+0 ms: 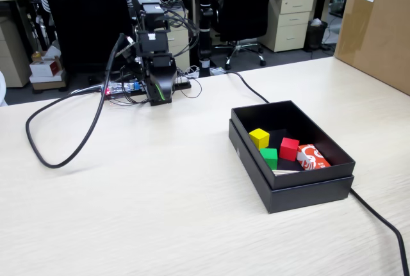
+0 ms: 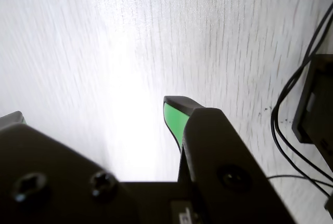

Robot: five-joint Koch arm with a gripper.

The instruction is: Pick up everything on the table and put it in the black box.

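Tabletop (image 1: 128, 212) of pale beige wood grain fills the fixed view, with one small robot arm folded at the far left-centre, its gripper (image 1: 157, 98) pointing down close to the surface among cables. To the right, nearer the camera, sits one shallow black box (image 1: 301, 194) with a doubled rim. Inside it are three small cubes: one yellow cube (image 1: 259, 138) toward the far left of the box, one green cube (image 1: 269, 157) just near of it, and one red cube (image 1: 289, 148) to the right. One red and white packet (image 1: 311, 156) lies beside the red cube. One brown carton (image 1: 378, 26) stands at the far right. No loose item shows on the table outside the box, so the task looks finished.

The yellow cube appears light, rigid and smooth, likely wood or plastic; a pinch across two opposite flat faces would hold it, though its box-mates leave little room for the jaws.

In the wrist view, the gripper (image 2: 93, 112) hangs over bare, brightly lit table, empty. One black jaw with a green inner face sits centre; the other tip peeks in at the left edge, well apart, so the jaws are spread. Black cables (image 2: 291, 109) run down the right edge.
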